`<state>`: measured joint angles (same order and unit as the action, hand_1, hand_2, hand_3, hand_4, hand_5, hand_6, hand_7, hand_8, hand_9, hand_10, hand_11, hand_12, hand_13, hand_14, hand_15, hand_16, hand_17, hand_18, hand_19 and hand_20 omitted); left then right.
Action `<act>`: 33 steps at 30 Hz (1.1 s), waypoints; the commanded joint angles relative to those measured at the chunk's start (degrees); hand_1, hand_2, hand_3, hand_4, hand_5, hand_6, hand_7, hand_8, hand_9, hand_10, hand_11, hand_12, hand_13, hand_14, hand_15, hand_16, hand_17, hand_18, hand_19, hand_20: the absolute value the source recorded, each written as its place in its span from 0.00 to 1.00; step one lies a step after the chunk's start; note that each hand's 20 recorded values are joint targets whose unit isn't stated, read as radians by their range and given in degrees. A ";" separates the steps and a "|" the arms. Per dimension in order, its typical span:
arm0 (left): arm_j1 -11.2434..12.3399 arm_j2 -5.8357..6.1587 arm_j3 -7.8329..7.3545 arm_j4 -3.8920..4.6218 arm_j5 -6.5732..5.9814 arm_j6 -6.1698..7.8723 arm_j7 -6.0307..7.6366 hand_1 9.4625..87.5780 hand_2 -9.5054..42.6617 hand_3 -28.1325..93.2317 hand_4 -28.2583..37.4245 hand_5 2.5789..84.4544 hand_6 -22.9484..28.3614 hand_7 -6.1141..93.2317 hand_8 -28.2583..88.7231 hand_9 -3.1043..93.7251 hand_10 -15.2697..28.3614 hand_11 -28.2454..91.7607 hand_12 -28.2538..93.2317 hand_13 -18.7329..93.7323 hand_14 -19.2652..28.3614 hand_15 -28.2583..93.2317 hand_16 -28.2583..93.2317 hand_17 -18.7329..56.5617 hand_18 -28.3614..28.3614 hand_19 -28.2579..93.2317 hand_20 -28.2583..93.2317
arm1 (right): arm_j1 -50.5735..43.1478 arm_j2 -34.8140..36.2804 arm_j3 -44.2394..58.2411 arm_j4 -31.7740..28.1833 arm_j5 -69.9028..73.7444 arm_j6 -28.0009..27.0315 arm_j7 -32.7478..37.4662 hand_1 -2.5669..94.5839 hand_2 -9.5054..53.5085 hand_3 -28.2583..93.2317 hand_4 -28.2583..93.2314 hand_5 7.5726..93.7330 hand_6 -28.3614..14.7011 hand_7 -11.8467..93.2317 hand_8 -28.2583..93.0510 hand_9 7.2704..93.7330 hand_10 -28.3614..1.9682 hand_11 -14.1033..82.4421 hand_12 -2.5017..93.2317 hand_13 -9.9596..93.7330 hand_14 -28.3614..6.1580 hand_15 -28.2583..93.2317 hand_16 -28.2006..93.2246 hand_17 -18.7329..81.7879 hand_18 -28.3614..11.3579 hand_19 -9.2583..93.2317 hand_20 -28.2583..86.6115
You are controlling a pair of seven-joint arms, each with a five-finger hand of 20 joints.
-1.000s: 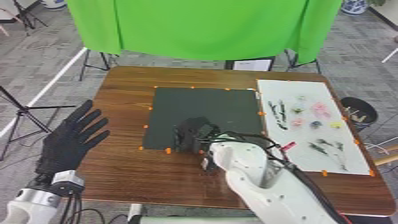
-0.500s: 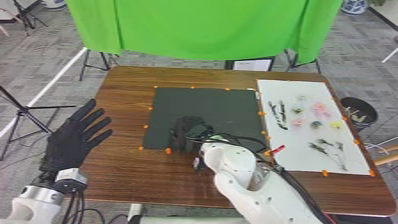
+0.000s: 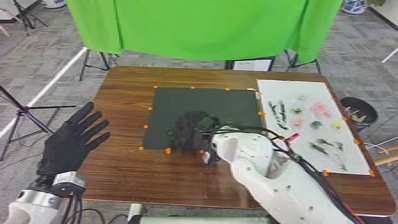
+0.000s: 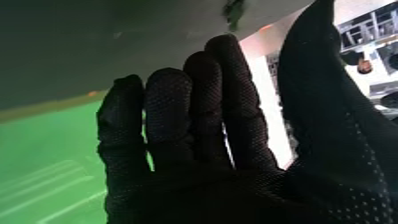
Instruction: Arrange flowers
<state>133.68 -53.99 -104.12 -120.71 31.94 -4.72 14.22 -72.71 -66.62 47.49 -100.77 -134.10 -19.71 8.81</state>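
Observation:
In the head view, my right hand is low over the near part of the dark mat. In the right wrist view, my right hand has its fingers straight and the thumb apart, holding nothing; a green sprig lies on the dark surface just past the fingertips. My left hand hovers over the table's left side, fingers straight and spread. On the white sheet at the right are pink flowers, a yellow flower, dark leafy stems and branching sprigs.
Orange markers line the edges of the mat and sheet on the brown table. A black bin stands off the table's right side. Behind the far edge hangs a green cloth.
My right forearm swung left, then back to the right, while the hand shifted slightly over the mat. The left hand moved only a little. The flowers on the sheet stayed put.

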 commanded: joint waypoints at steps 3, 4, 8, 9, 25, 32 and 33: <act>0.79 -0.63 -0.26 -0.37 0.10 0.57 0.01 0.20 0.00 0.80 0.00 0.26 0.50 0.23 0.16 0.24 0.58 0.34 0.40 0.29 0.69 0.39 0.28 0.10 0.86 0.49 0.31 | 1.38 3.24 -0.76 2.68 -4.58 3.79 -1.09 0.36 0.00 0.99 0.00 0.49 0.63 0.45 0.11 0.45 0.59 0.77 0.49 0.52 0.51 0.92 0.54 0.38 0.24 0.83 0.72; 0.72 -0.57 -0.18 -0.33 0.11 0.56 0.00 0.20 0.00 0.80 0.00 0.26 0.50 0.23 0.16 0.24 0.58 0.34 0.40 0.29 0.69 0.39 0.28 0.10 0.86 0.49 0.31 | 1.15 3.29 -0.96 2.82 -4.73 4.00 -0.97 0.35 0.00 1.00 0.00 0.48 0.63 0.46 0.11 0.45 0.59 0.77 0.49 0.52 0.51 0.92 0.54 0.38 0.24 0.83 0.72; 0.54 -0.59 -0.10 -0.17 0.26 0.47 -0.24 0.20 0.00 0.80 0.00 0.26 0.50 0.23 0.16 0.24 0.57 0.34 0.40 0.29 0.69 0.39 0.28 0.10 0.86 0.49 0.31 | 0.12 3.19 -1.19 2.98 -5.47 3.84 -1.40 0.34 0.00 0.99 0.00 0.46 0.63 0.46 0.11 0.45 0.59 0.77 0.48 0.52 0.52 0.92 0.54 0.38 0.24 0.83 0.72; 0.61 -0.62 -0.08 -0.23 0.23 0.51 -0.32 0.20 0.00 0.80 0.00 0.26 0.50 0.23 0.16 0.24 0.57 0.34 0.40 0.29 0.69 0.39 0.28 0.10 0.86 0.49 0.31 | -0.19 3.04 -1.15 2.92 -5.52 3.59 -1.47 0.34 0.00 0.99 0.00 0.46 0.63 0.46 0.11 0.45 0.59 0.77 0.48 0.51 0.52 0.92 0.54 0.38 0.24 0.83 0.72; -0.30 -0.51 0.53 0.22 0.86 0.37 -0.83 0.20 0.00 0.80 0.00 0.26 0.50 0.23 0.16 0.24 0.57 0.34 0.40 0.29 0.69 0.39 0.28 0.10 0.86 0.49 0.31 | -2.59 0.59 -3.73 2.98 -6.93 4.49 1.33 0.33 0.00 0.97 0.00 0.46 0.62 0.47 0.10 0.45 0.59 0.77 0.47 0.51 0.51 0.92 0.53 0.38 0.24 0.83 0.72; -0.90 -0.40 0.87 0.48 0.81 0.12 -1.19 0.20 0.00 0.80 0.00 0.26 0.49 0.23 0.16 0.24 0.57 0.34 0.40 0.29 0.69 0.39 0.28 0.10 0.86 0.49 0.31 | -3.88 -1.48 -4.52 2.48 -7.65 5.07 6.54 0.30 0.00 0.97 0.00 0.46 0.60 0.47 0.10 0.41 0.56 0.78 0.48 0.51 0.49 0.93 0.53 0.38 0.23 0.84 0.72; -0.91 -0.38 0.89 0.46 0.83 0.12 -1.31 0.20 0.00 0.80 0.00 0.26 0.49 0.23 0.16 0.24 0.57 0.34 0.40 0.29 0.69 0.39 0.28 0.10 0.86 0.49 0.31 | -4.12 -1.62 -4.64 2.18 -7.74 4.70 7.27 0.30 0.00 0.97 0.00 0.46 0.60 0.47 0.10 0.41 0.55 0.78 0.48 0.51 0.49 0.93 0.53 0.38 0.23 0.84 0.72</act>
<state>132.81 -54.18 -103.50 -120.50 32.56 -4.59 13.62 -74.21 -66.22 44.46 -98.33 -140.40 -14.47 12.87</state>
